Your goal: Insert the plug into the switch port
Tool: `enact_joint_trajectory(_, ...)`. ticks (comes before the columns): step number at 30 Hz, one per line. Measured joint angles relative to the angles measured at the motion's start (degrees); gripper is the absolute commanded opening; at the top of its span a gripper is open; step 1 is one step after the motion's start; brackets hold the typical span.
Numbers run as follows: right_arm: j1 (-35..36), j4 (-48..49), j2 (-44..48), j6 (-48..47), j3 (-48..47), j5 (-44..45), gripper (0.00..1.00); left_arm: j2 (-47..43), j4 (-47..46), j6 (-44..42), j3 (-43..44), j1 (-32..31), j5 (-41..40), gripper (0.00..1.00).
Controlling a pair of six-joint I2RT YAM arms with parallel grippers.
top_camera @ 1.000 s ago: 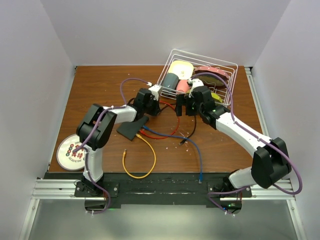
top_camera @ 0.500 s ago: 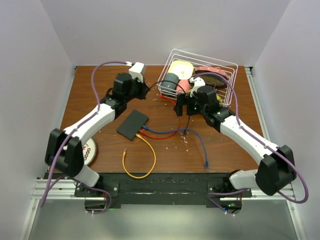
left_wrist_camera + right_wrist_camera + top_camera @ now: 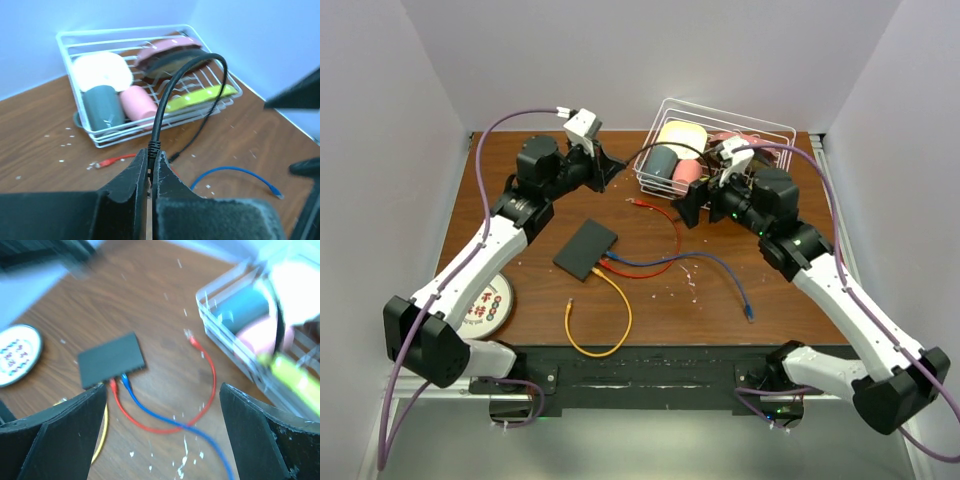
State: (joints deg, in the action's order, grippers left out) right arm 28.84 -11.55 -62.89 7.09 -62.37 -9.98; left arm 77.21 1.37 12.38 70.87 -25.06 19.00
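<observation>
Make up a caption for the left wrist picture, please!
Left gripper pinches the end of a black cable that loops up in front of the white wire basket.

round disc, red print, illegible

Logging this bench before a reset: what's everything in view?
table: one, brown wood
dish basket: one, white wire, far side
cups: two, dark grey and pink, in dish basket
dishes: about three, cream, pink, dark, in dish basket
yellow-green item: one, in dish basket
switch: one, matte black, centre-left
red cable: one, red, from switch toward dish basket
blue cable: one, blue, from switch toward right
yellow cable: one, yellow, looped near switch
black cable: one, black, pinched by left gripper
round disc: one, white, red print, near-left
left gripper: one, black, shut on black cable
right gripper: one, black, open above table
</observation>
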Motion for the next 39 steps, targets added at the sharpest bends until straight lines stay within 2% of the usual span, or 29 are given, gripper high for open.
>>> enact_joint_trajectory(8,0.02,2.73,0.28,-3.74,-5.27,-8.11,0.99,2.01,-0.92,-0.02,-0.48,0.00,14.95,0.00)
enact_joint_trajectory(14,0.02,3.02,-8.48,-4.79,-7.28,-16.63,0.99,2.84,-1.36,-0.72,-0.52,-0.02,21.46,0.00)
enact_joint_trajectory(20,0.02,1.84,-14.32,-5.05,-7.37,-20.24,0.99,5.35,-1.14,-2.08,-0.52,-0.02,24.83,0.00)
enact_joint_trajectory(25,0.02,0.59,-14.49,-5.42,-9.33,-22.49,0.98,6.64,-0.22,-2.71,-0.37,-0.02,25.77,0.00)
enact_joint_trajectory(39,0.00,-4.72,-16.28,-9.66,-16.96,-35.67,0.98,10.10,6.01,-3.50,1.68,-0.13,19.54,0.00)
